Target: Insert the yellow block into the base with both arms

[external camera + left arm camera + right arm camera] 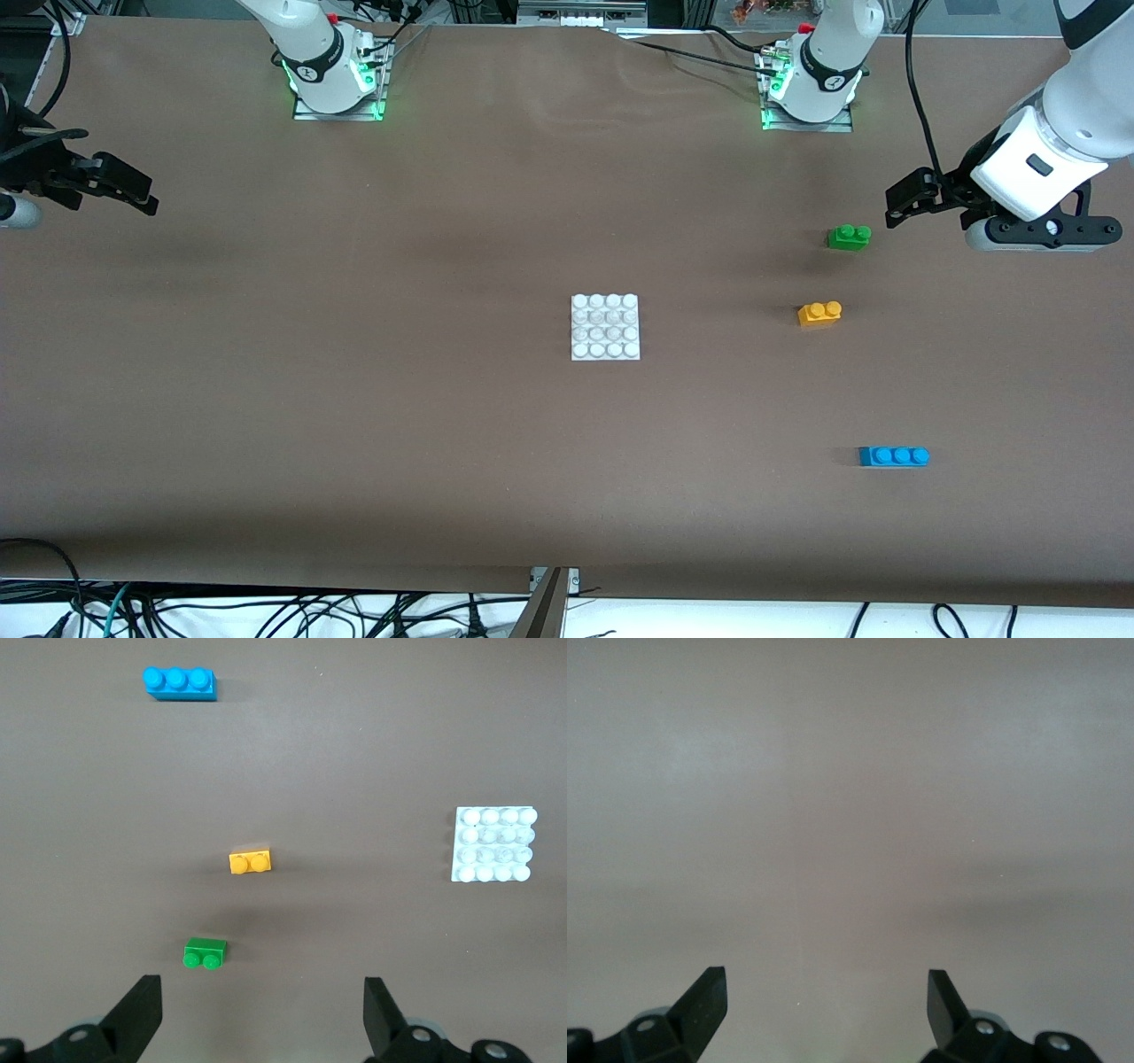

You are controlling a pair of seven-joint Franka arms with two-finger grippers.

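**Both grippers released; block loose on table**

The right gripper (133, 190) sits at the frame edge, its arm mostly cut off; fingers spread, empty, over bare table. The left gripper (908, 202) hangs open above the table near the green brick (849, 237). The yellow block (819, 314), orange-yellow with two studs, lies toward the left arm's end from the base (605, 327), well apart.

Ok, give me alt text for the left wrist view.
The left gripper, open and empty, hangs over a brown table with a green brick, the yellow block, a blue brick and the white base.
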